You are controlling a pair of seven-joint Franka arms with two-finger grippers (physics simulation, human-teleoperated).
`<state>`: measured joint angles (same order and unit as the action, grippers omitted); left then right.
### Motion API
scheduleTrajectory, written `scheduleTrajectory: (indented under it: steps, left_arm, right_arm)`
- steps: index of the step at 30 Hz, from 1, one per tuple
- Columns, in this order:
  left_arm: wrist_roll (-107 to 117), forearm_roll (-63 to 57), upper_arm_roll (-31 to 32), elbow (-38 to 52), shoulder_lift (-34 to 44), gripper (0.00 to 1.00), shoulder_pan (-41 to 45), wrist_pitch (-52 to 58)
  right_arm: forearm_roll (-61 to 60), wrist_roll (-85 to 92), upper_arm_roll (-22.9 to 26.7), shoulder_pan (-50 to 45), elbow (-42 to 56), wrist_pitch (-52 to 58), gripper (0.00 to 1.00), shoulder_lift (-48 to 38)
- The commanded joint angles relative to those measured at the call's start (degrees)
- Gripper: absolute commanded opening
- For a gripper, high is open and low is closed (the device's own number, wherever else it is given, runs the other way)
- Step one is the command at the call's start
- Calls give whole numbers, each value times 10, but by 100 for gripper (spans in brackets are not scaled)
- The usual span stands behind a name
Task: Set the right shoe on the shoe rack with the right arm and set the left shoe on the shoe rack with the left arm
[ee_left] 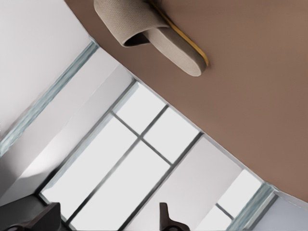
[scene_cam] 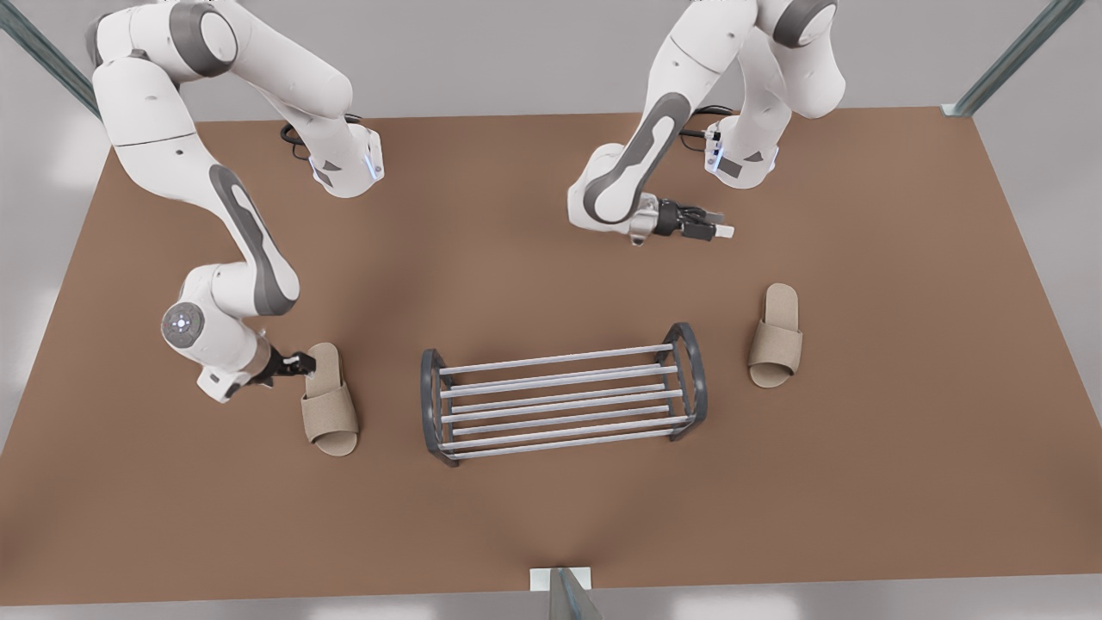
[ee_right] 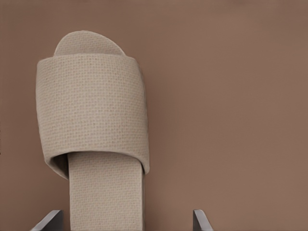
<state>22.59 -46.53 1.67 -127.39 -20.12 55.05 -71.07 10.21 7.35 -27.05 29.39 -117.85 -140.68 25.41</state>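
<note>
In the front view, the right claw (scene_cam: pixel 303 363) sits at the heel of the right shoe (scene_cam: pixel 330 399), left of the shoe rack (scene_cam: pixel 564 392); the left claw (scene_cam: pixel 708 226) waits released above the counter (scene_cam: pixel 551 517), well apart from the left shoe (scene_cam: pixel 776 335). The left wrist view shows that shoe lying far off. In the right wrist view, the spread fingers (ee_right: pixel 48 222) straddle the heel: lower squarely, then clench on the sole.

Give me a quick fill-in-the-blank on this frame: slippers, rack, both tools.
1. The number of slippers on the rack is ___.
2. The right tool, open, straddles the heel of the slipper on the front view's ___ side.
3. The left tool is open, apart from the other slipper, holding ___.
Missing: zero; left; nothing.
</note>
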Motion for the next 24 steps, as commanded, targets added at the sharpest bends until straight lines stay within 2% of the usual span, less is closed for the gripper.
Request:
scheduleTrajectory:
  steps: [1, 2, 4, 5, 7, 12, 14, 15, 22, 24]
  left_arm:
    - [1052, -71, -11, -23, 3, 100, 0, -248]
    - [1279, -127, -11, -23, 4, 100, 0, -264]
    - [1634, -188, -56, -53, 5, 100, 0, -335]
    - [1759, -237, -74, -59, 11, 100, 0, -343]
    - [1868, -329, -118, -107, 37, 100, 0, -349]
    - [1883, -468, -139, -147, 39, 100, 1, -477]
    - [1879, -522, -149, -161, 41, 100, 1, -530]
    - [1876, -552, -158, -169, 45, 100, 1, -549]
    - [1863, -742, -273, -218, 51, 100, 1, -626]
    - [1863, -830, -313, -225, 52, 100, 3, -656]
  right_arm:
    - [-1, 158, 0, -2, 10, -88, 100, 12]
    - [-1, 162, 0, -2, 16, -88, 100, 17]
    - [0, 173, 0, 2, 30, -88, 100, 35]
    - [1, 173, 1, 4, 30, -88, 100, 38]
    - [3, 182, 1, 8, 31, -88, 100, 37]
    - [3, 187, -1, 26, 11, -78, 100, 29]
    - [3, 188, -42, 70, -30, -81, 100, 10]
    - [3, 188, -42, 70, -33, -84, 100, 12]
    - [4, 180, -39, 46, -16, -119, 100, 31]
    - [5, 180, -34, 49, -14, -123, 100, 38]
